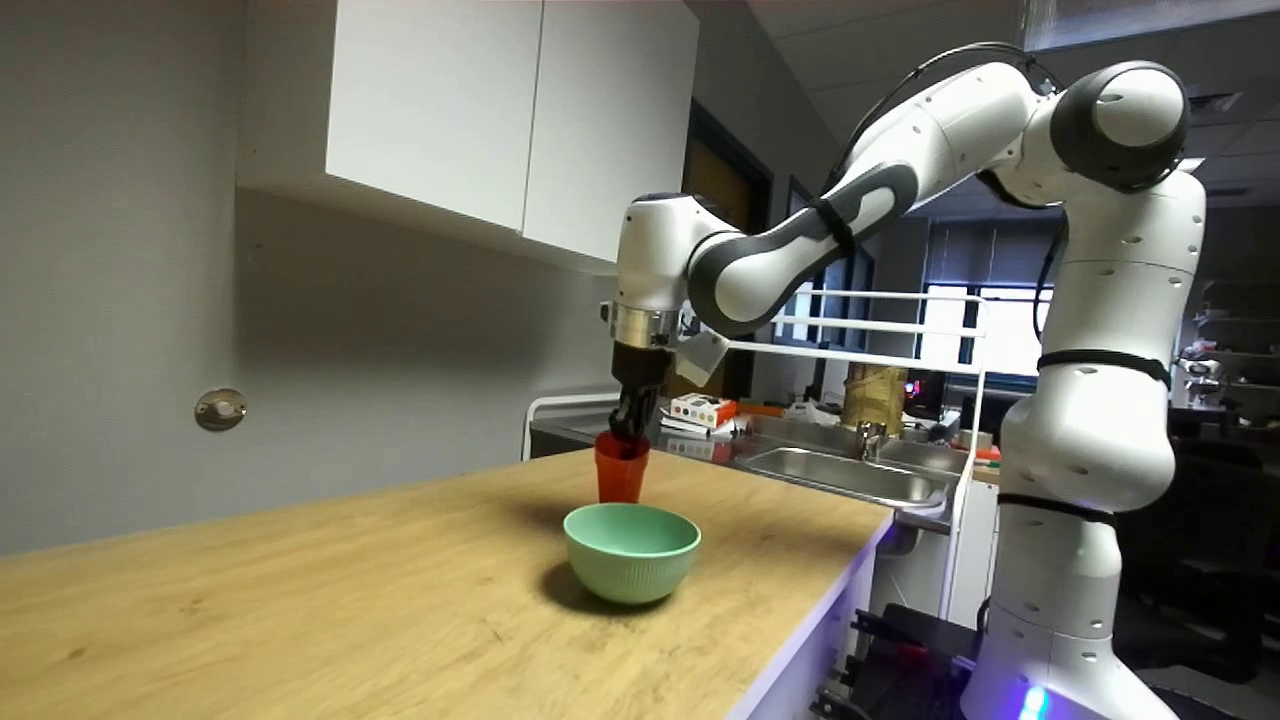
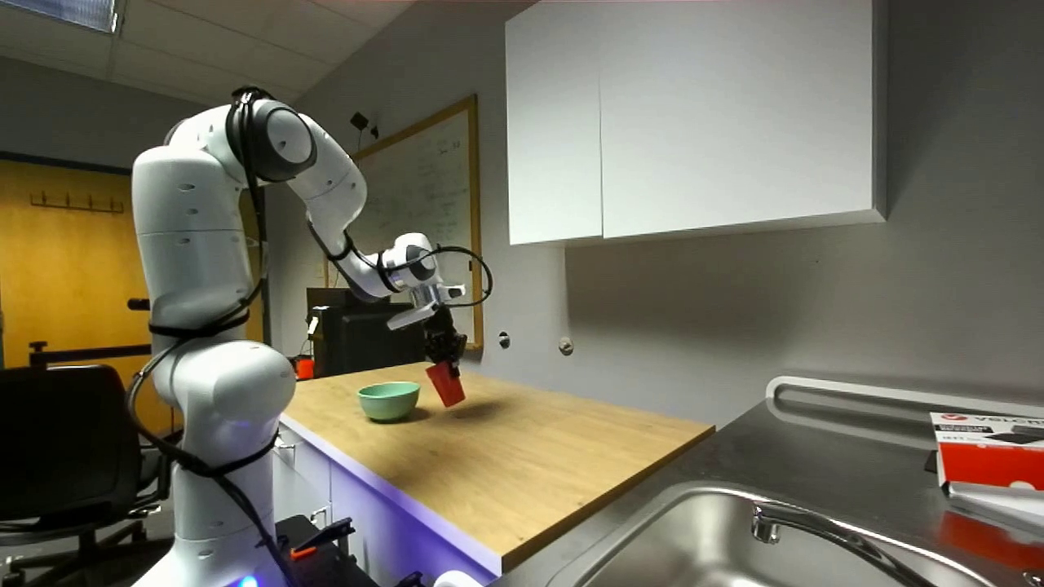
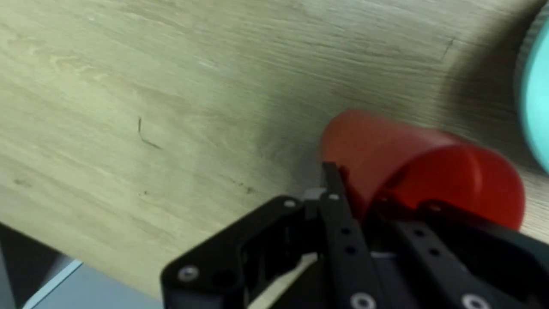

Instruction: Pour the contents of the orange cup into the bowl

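Observation:
The orange cup is held in my gripper above the table, behind the bowl in that exterior view. In an exterior view the cup is tilted, its mouth leaning toward the mint-green bowl. The bowl stands upright on the table, apart from the cup. In the wrist view my gripper is shut on the cup's wall, one finger outside and one inside the cup. The bowl shows at the right edge there. The bottoms of cup and bowl are hidden, so no contents show.
The wooden table ends at a front edge by the robot base. A wall and white cabinets stand behind and above it. A sink and a red-white box lie beyond the table's end.

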Controlling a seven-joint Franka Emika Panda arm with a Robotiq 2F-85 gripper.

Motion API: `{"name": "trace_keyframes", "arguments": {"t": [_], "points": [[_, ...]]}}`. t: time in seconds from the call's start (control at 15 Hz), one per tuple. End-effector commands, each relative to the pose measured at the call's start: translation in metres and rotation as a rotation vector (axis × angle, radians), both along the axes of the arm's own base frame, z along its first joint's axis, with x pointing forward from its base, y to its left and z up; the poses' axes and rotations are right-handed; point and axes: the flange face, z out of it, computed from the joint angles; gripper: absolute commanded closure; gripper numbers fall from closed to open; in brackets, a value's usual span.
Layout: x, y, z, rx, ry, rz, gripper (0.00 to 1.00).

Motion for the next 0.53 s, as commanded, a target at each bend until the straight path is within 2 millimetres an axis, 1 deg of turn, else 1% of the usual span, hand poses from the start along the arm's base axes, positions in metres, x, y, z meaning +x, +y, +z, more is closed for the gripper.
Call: {"name": "trace_keyframes", "arguments": {"t": [0.0, 0.27, 0.47], "points": [[-0.027, 0.028, 0.025, -0.142, -0.151, 0.022, 0.97], [-0.065, 0.066, 0.03, -0.279, -0.299, 0.049, 0.97], [-0.095, 0.093, 0.025, -0.357, -0.35, 0.077, 0.97]]}}
